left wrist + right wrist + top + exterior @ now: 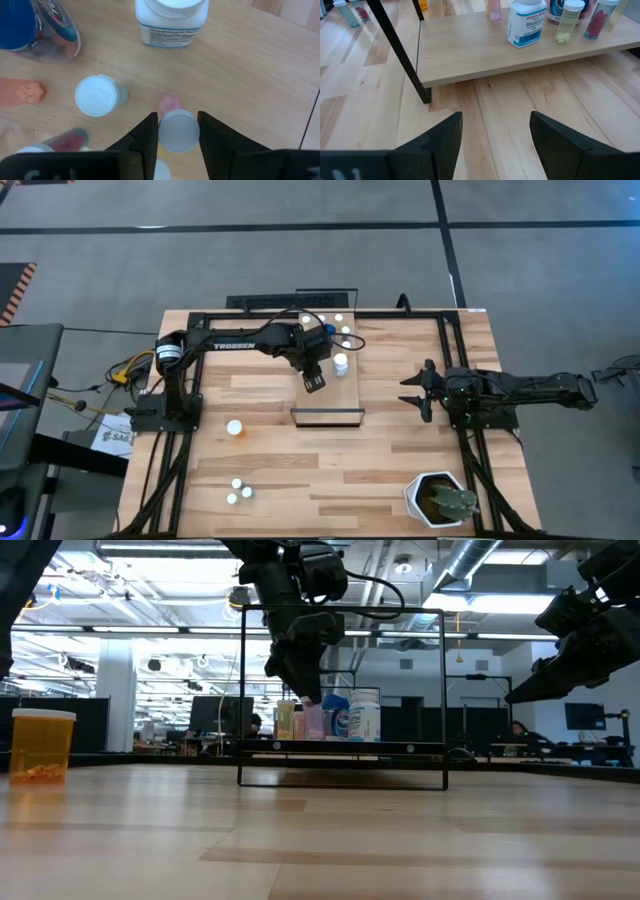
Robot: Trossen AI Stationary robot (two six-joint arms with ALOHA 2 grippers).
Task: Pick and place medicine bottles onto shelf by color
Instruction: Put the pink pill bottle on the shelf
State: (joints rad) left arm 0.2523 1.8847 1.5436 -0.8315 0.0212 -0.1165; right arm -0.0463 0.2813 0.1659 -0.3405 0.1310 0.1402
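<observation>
On the near left of the wooden surface (260, 480), seen from above, three small white-capped bottles (240, 490) stand close together. A little farther in, a lone orange bottle (234, 427) with a white cap stands by itself, well apart from the shelf; the low view shows its orange body (43, 745) at the far left.

Toward the middle, the left arm reaches from its base across to the shelf (326, 415), a long light-wood board with a dark frame. The left pincer (177, 131) hangs above the board with its two dark fingers pressed in on the white cap of a small pink bottle (171, 104); whether that bottle rests on the board or is lifted off it cannot be told. In the low view the pink bottle (314, 721) shows just under the fingers. Around it on the shelf stand more bottles: another small white-capped bottle (96, 95), a big blue bottle (35, 25), and a larger white bottle with a label (171, 22). From above, several white caps cluster at the far end of the shelf, while its near end is bare.

Farther right, the right arm waits over the surface, well apart from the shelf. The right pincer (495, 135) has its fingers spread wide and grips nothing.

At the near right corner stands a white hexagonal plant pot (440, 500).
</observation>
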